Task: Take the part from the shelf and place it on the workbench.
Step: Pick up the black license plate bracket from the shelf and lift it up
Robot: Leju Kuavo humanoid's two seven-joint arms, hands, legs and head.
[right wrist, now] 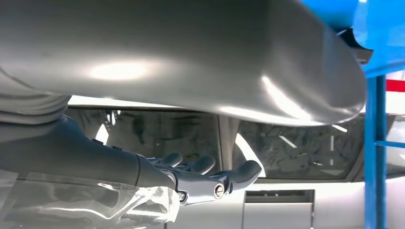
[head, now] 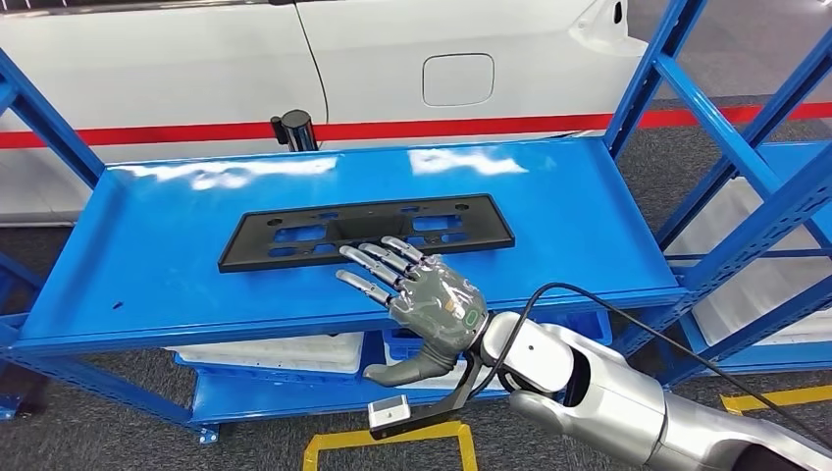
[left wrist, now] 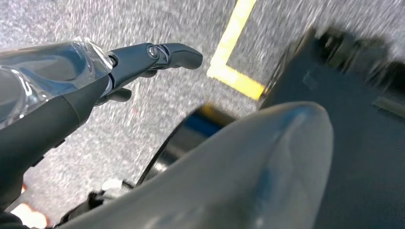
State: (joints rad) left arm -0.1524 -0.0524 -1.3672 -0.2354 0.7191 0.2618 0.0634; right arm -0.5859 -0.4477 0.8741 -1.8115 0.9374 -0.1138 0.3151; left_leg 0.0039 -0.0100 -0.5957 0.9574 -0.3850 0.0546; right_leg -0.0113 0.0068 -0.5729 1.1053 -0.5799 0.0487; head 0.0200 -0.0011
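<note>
Head view: the flat black part [head: 366, 232] lies in the middle of the frame on the blue shelf [head: 147, 255]. The right hand [head: 417, 294] is just below it, fingers spread and holding nothing. The left hand [left wrist: 119, 67] hangs over the grey floor [left wrist: 157, 28], holding nothing.

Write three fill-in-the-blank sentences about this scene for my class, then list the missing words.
1. The black part lies flat on the ___ shelf.
2. The right hand reaches toward it with fingers ___.
3. Behind the shelf stands a white ___.

Missing words: blue; spread; car
</note>
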